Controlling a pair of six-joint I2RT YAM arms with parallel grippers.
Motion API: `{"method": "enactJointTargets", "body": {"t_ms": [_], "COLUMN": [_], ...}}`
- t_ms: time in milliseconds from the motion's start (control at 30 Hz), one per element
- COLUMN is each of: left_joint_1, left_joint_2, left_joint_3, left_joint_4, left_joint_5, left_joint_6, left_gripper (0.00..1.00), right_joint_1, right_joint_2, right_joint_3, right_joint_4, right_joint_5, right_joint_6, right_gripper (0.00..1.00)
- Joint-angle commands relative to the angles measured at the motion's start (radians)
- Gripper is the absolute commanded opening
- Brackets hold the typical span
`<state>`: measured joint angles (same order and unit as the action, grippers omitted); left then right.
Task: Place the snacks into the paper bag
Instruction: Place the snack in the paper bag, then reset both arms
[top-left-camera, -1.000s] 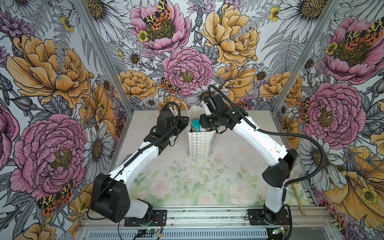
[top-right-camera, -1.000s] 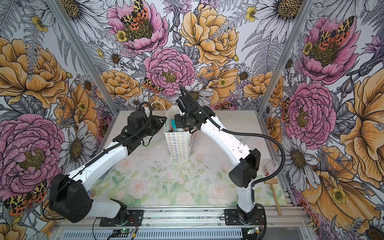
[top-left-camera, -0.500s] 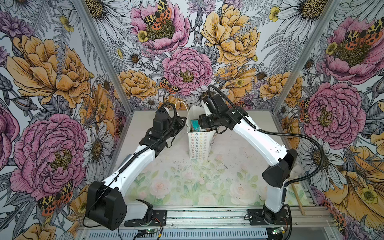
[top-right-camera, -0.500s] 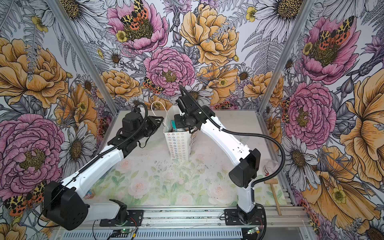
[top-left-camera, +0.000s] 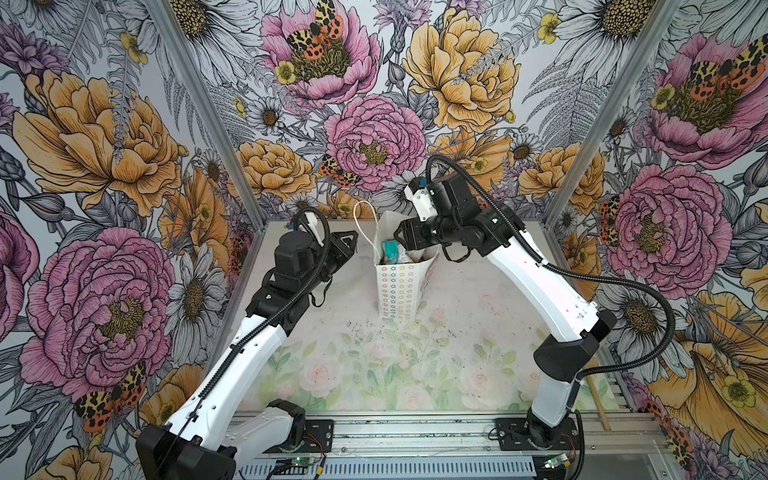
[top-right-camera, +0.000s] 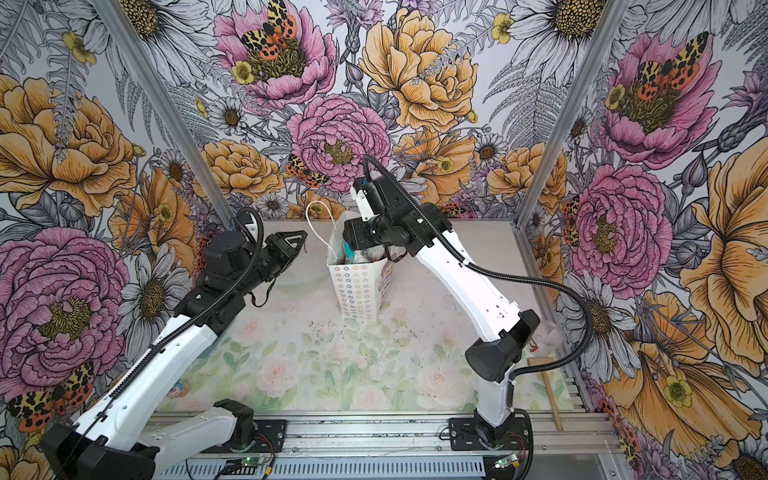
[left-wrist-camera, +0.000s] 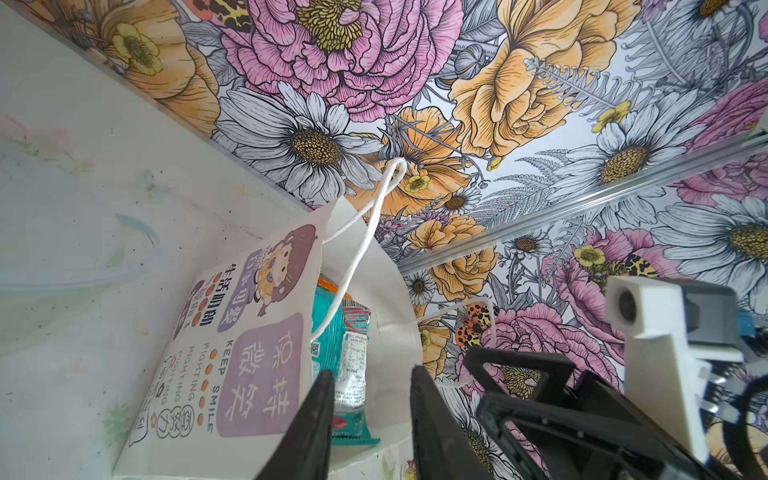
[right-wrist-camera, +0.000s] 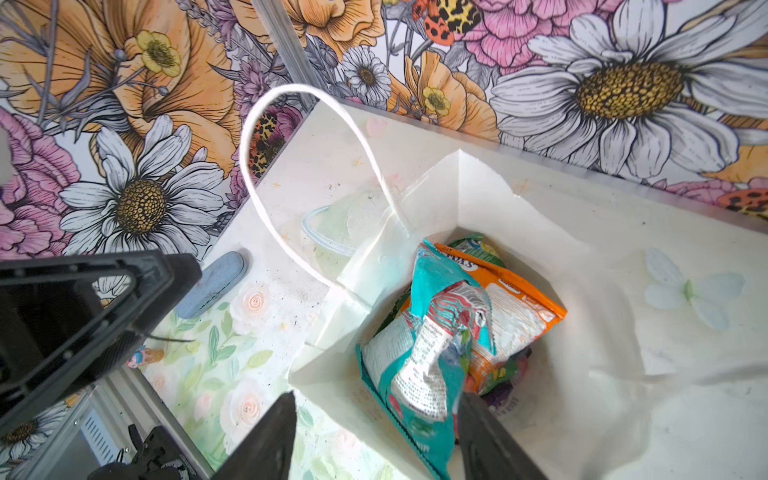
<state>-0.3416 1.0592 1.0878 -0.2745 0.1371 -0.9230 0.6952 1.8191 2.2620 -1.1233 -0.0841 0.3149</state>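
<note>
The white paper bag (top-left-camera: 400, 286) (top-right-camera: 358, 291) stands upright at the back middle of the table, one cord handle (top-left-camera: 365, 216) sticking up. Inside it lie the snacks: a teal packet (right-wrist-camera: 432, 332) on top, an orange one (right-wrist-camera: 519, 307), a green one (right-wrist-camera: 473, 245) and a purple one (right-wrist-camera: 503, 399). My right gripper (right-wrist-camera: 376, 399) hangs over the bag's mouth, open wide. My left gripper (left-wrist-camera: 372, 374) (top-left-camera: 345, 241) is open a short way left of the bag, holding nothing. The bag's cartoon face (left-wrist-camera: 282, 262) turns toward it.
A wooden mallet (top-right-camera: 548, 395) lies at the table's front right corner. A blue oval object (right-wrist-camera: 212, 284) rests by the table's left edge. A clear round shape (top-right-camera: 297, 282) sits on the mat left of the bag. The enclosure's flowered walls stand close behind the bag.
My left gripper has drawn back leftward from the bag's rim and its jaws have parted; the cord handle now stands free. The right jaws have spread wider over the bag.
</note>
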Motion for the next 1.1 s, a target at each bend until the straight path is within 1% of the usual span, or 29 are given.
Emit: {"method": "enactJointTargets", "body": {"t_ms": [0, 67, 167, 233, 300, 333, 433, 500, 600, 733, 800, 900, 967, 1067], "left_joint_1": [0.028, 0.046, 0.072, 0.089, 0.109, 0.120, 0.162, 0.194, 0.235, 0.292, 0.316, 0.336, 0.338, 0.340], "left_joint_2": [-0.051, -0.078, -0.126, -0.159, -0.189, -0.200, -0.231, -0.245, -0.262, -0.277, -0.277, -0.269, -0.269, -0.274], "left_joint_3": [-0.016, -0.020, -0.032, -0.040, -0.050, -0.054, -0.076, -0.090, -0.116, -0.151, -0.166, -0.187, -0.221, -0.279], "left_joint_4": [-0.060, -0.069, -0.082, -0.091, -0.111, -0.119, -0.149, -0.177, -0.195, -0.207, -0.206, -0.194, -0.149, -0.076], "left_joint_5": [-0.020, -0.006, 0.007, 0.007, 0.005, 0.007, 0.029, 0.044, 0.062, 0.079, 0.073, 0.050, 0.035, 0.008], "left_joint_6": [0.035, 0.033, 0.034, 0.038, 0.045, 0.047, 0.063, 0.081, 0.115, 0.140, 0.154, 0.206, 0.256, 0.312], "left_gripper": [0.35, 0.38, 0.43, 0.48, 0.57, 0.60, 0.72, 0.84, 0.99, 0.99, 0.99, 0.99, 0.99, 0.99], "right_joint_1": [0.004, 0.004, 0.004, 0.003, -0.002, -0.006, -0.028, -0.068, -0.139, -0.236, -0.276, -0.350, -0.404, -0.461], "right_joint_2": [-0.092, -0.127, -0.198, -0.261, -0.331, -0.360, -0.454, -0.527, -0.626, -0.762, -0.807, -0.846, -0.862, -0.870], "right_joint_3": [0.032, 0.021, -0.043, -0.132, -0.242, -0.291, -0.453, -0.570, -0.734, -0.942, -1.040, -1.171, -1.270, -1.416], "right_joint_4": [-0.077, -0.133, -0.217, -0.230, -0.228, -0.226, -0.170, -0.086, 0.069, 0.298, 0.388, 0.523, 0.635, 0.821], "right_joint_5": [0.007, 0.048, 0.156, 0.256, 0.339, 0.367, 0.425, 0.421, 0.394, 0.382, 0.383, 0.382, 0.368, 0.400], "right_joint_6": [-0.077, -0.107, -0.158, -0.185, -0.215, -0.227, -0.256, -0.269, -0.291, -0.307, -0.312, -0.300, -0.289, -0.282], "right_gripper": [0.69, 0.71, 0.74, 0.77, 0.78, 0.79, 0.81, 0.82, 0.84, 0.89, 0.92, 0.95, 0.95, 0.95]}}
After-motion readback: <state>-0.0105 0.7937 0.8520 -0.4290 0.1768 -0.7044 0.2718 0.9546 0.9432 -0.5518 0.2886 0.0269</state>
